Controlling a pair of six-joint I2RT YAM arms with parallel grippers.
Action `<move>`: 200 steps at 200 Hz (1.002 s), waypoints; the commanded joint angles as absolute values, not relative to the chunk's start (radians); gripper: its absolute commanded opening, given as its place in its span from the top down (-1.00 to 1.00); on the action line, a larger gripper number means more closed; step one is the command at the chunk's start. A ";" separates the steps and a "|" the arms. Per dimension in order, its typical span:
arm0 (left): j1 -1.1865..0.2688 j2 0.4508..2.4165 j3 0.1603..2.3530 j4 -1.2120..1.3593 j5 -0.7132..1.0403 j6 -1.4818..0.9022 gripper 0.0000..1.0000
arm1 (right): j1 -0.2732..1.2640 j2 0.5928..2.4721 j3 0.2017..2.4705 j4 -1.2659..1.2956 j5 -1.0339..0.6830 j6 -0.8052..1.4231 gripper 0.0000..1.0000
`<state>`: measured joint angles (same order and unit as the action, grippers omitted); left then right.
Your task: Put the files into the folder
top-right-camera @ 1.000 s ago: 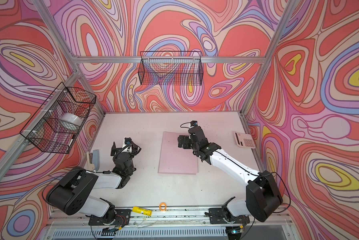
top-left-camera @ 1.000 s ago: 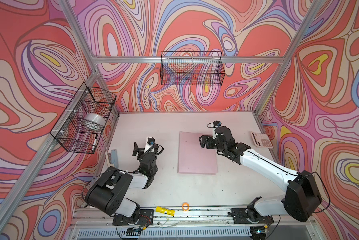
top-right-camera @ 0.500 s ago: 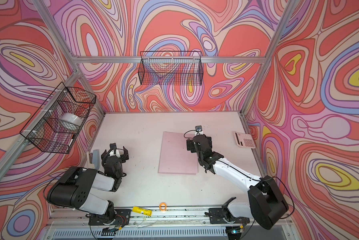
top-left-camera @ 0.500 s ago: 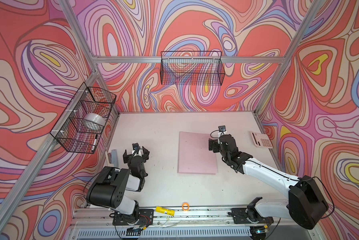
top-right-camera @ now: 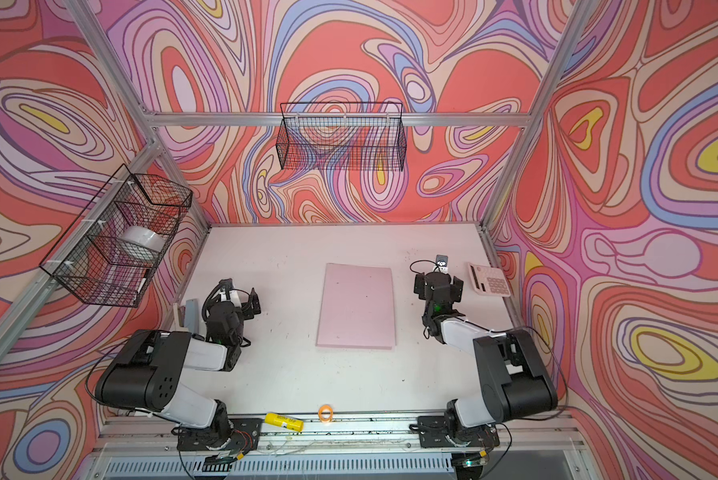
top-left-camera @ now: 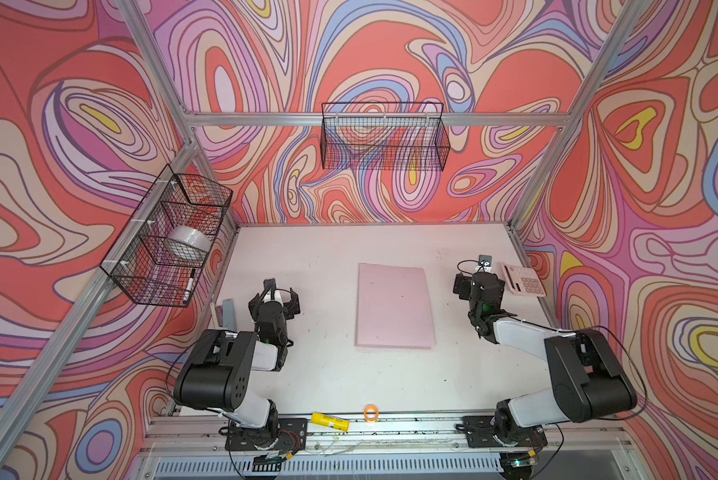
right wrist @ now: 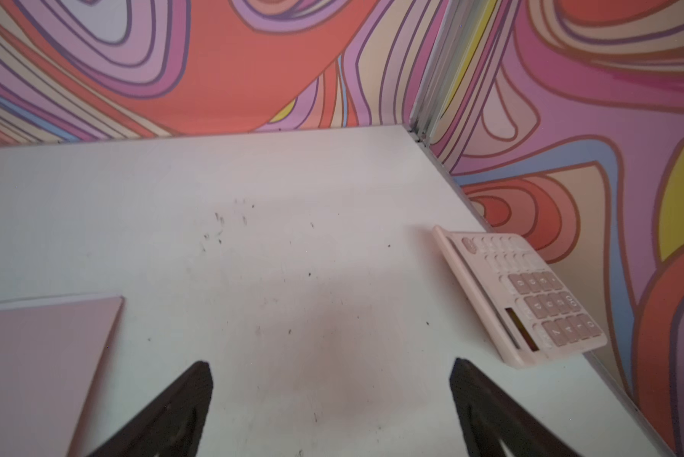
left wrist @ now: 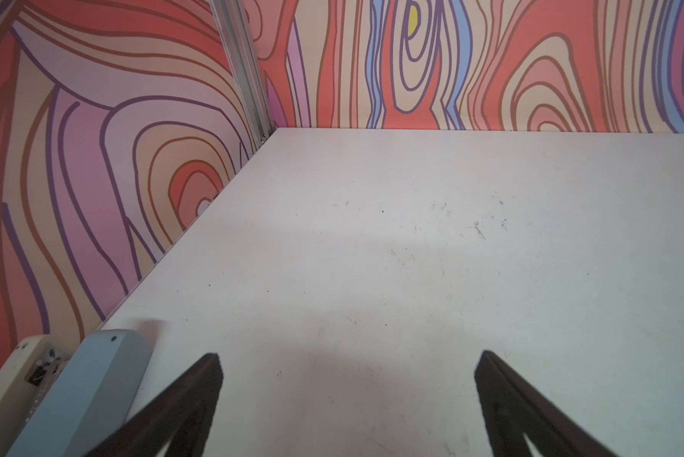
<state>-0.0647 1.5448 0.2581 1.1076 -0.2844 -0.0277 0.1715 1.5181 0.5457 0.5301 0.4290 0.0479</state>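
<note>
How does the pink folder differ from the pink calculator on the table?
The thin pale pink plastic folder is much larger than the small pink-and-white calculator. The folder lies centrally, plain and closed; the calculator sits far right, showing keys. Both are pink and rectangular.

**A:** What lies mid-counter point(top-left-camera: 307, 257)?

**B:** The folder point(top-left-camera: 394, 307), flat, with its long edges running 12 to 6.

**A:** And at 3 o'clock from it?

**B:** The right end effector point(top-left-camera: 479, 280) is near it. The calculator point(top-left-camera: 523, 284) is beyond, by the side wall, closer to 2.

**A:** At 9?

**B:** The left end effector point(top-left-camera: 275, 297), well apart from the folder. Behind it, two narrow blocks point(top-left-camera: 227, 312) sit at the counter's edge.

**A:** Toward 6?

**B:** At the front edge there is a small ring point(top-left-camera: 371, 412) at 6 and a tube point(top-left-camera: 330, 420) at 7, lying flat.

**A:** On the walls?

**B:** One wire basket point(top-left-camera: 384, 141) hangs at 12. Another basket point(top-left-camera: 170, 237) hangs at 10, with a roll point(top-left-camera: 189, 245) and a marker point(top-left-camera: 189, 284) in separate compartments.
</note>
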 commanded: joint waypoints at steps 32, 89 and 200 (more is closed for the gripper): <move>-0.057 1.540 0.262 1.111 -0.271 -0.042 -1.00 | 0.110 1.728 0.339 1.247 0.321 -0.021 -0.97; -0.028 1.541 0.360 0.915 -0.215 -0.060 -1.00 | 0.025 1.714 0.459 0.986 0.195 0.037 -0.97; -0.026 1.542 0.354 0.933 -0.212 -0.063 -1.00 | 0.025 1.726 0.485 0.938 0.183 0.042 -0.97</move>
